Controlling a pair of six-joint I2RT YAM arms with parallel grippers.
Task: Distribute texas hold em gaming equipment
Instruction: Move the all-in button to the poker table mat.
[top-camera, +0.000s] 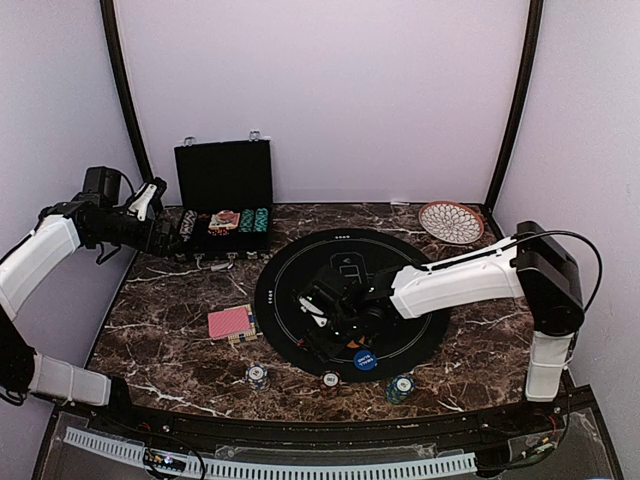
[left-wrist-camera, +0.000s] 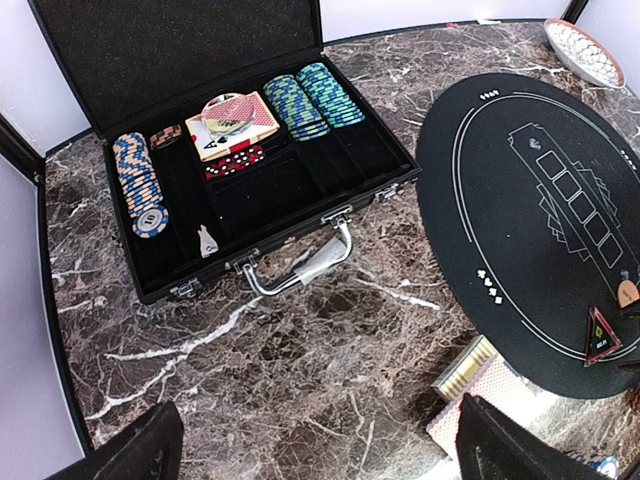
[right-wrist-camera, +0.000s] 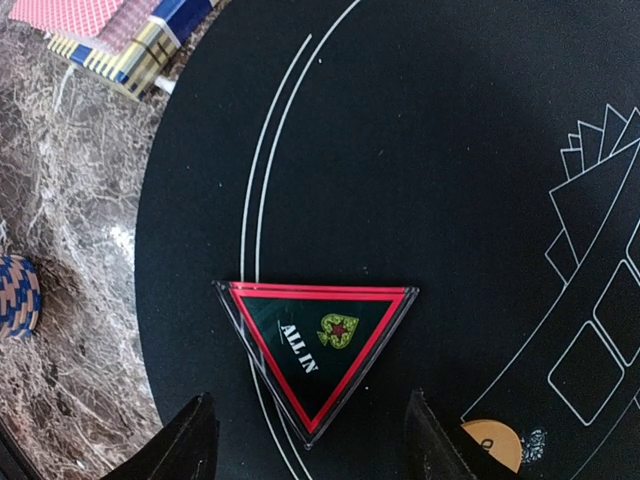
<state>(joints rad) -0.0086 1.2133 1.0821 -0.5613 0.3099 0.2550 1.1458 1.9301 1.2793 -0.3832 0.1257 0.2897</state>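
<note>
A pinkish-red-backed card deck (top-camera: 230, 322) lies on the marble left of the black round mat (top-camera: 350, 255); it also shows in the left wrist view (left-wrist-camera: 487, 397) and the right wrist view (right-wrist-camera: 75, 14). Three small chip stacks (top-camera: 257, 375) stand along the near edge. A blue button disc (top-camera: 366, 359) lies on the mat. My right gripper (right-wrist-camera: 312, 445) is open, low over a clear triangular "ALL IN" marker (right-wrist-camera: 318, 340), fingers on either side of its lower tip. An orange disc (right-wrist-camera: 492, 442) lies just right of it. My left gripper (left-wrist-camera: 320, 455) is open and empty above bare marble near the case.
The black hinged case (left-wrist-camera: 90, 60) stands open at the back left with chip rows (left-wrist-camera: 140, 185) and a boxed deck (left-wrist-camera: 232, 122). A patterned round plate (top-camera: 451, 222) sits at the back right. A striped card box (right-wrist-camera: 140, 50) lies beside the deck.
</note>
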